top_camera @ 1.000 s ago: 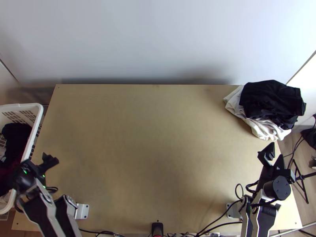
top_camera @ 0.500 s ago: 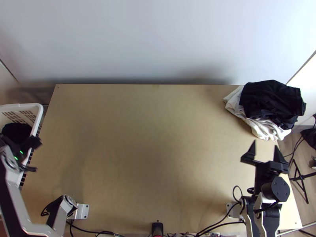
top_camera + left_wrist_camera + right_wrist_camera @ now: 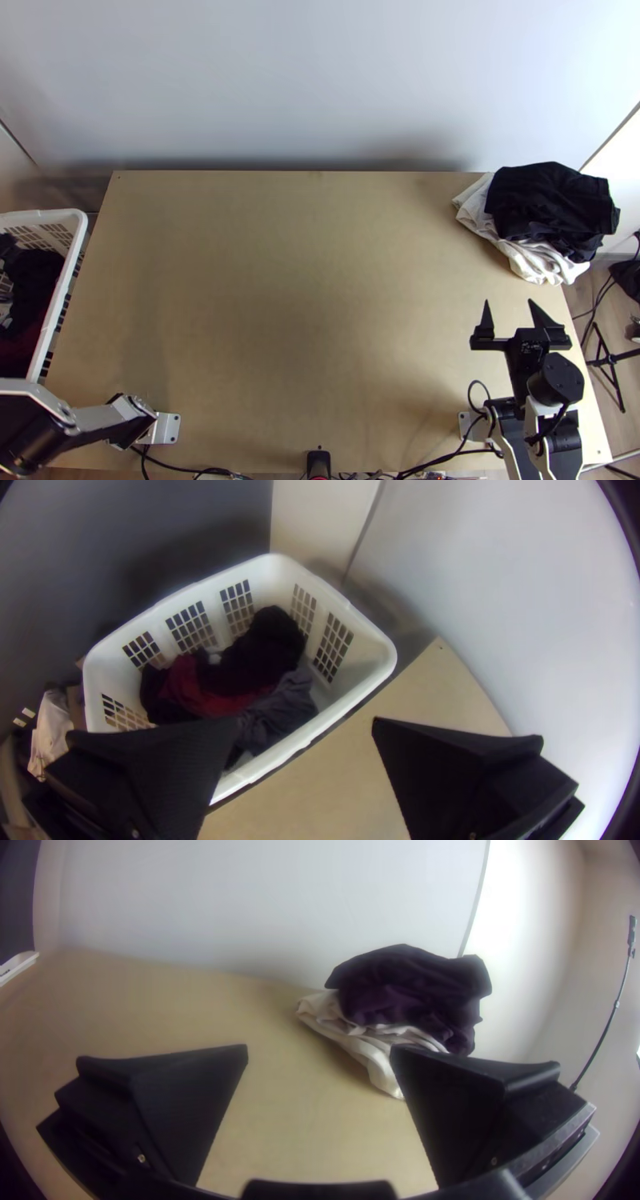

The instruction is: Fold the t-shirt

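Observation:
A pile of cloth lies at the table's back right corner: a black bunched cloth (image 3: 550, 200) on top of white cloth (image 3: 536, 260). My right gripper (image 3: 510, 310) is open over the table's right side, nearer the front edge than the pile; in the right wrist view the right gripper (image 3: 320, 1053) has nothing between its fingers. In the left wrist view my left gripper (image 3: 307, 723) stands open, with the basket of clothes beyond it. Dark clothes (image 3: 257, 653), a red cloth (image 3: 193, 690) and a grey cloth (image 3: 283, 710) lie bunched in that basket.
The white basket (image 3: 60, 288) stands against the table's left edge. The left arm's link (image 3: 40, 428) is at the lower left. A wall (image 3: 320, 80) rises behind the wooden table (image 3: 320, 280). Cables run along the front edge.
The left arm has swung left and back toward the lower left, its gripper drawing away from the table's left side. The right gripper has shifted left and turned. The pile has not moved.

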